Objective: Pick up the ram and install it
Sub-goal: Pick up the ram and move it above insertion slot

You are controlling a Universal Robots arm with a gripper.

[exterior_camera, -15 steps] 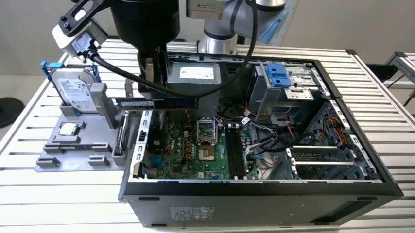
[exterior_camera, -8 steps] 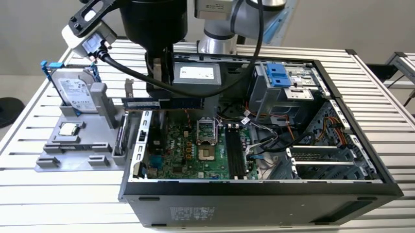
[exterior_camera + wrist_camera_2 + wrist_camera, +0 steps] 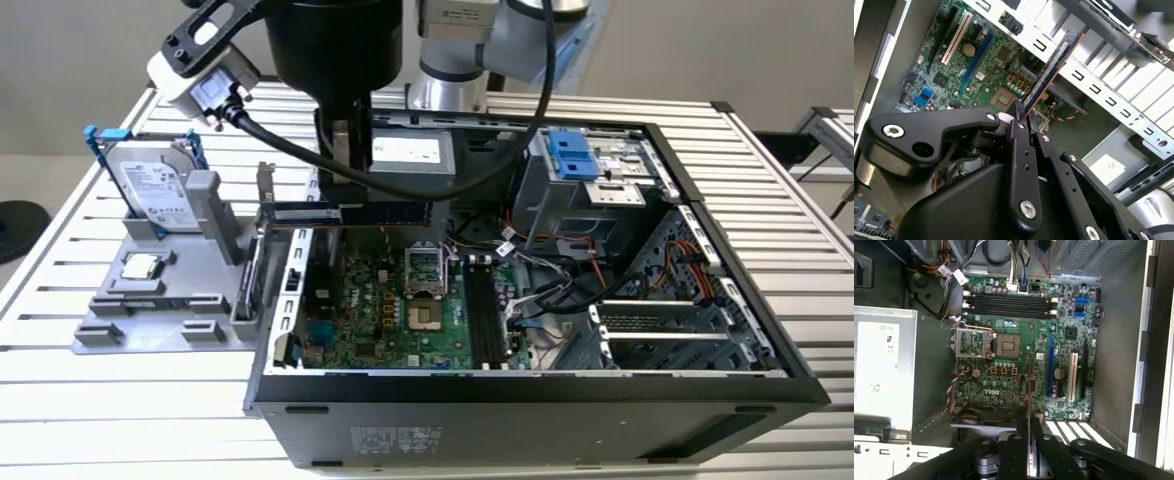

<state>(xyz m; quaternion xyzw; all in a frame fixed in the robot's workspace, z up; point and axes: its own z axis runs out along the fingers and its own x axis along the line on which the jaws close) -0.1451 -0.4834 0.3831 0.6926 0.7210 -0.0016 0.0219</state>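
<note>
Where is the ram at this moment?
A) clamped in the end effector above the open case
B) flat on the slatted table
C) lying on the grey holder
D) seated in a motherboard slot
A: the end effector grips the ram over the case, and the motherboard slots are bare.

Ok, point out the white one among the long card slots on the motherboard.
The white slot lies between the blue slot, on the processor socket's side, and the black slot.
</note>
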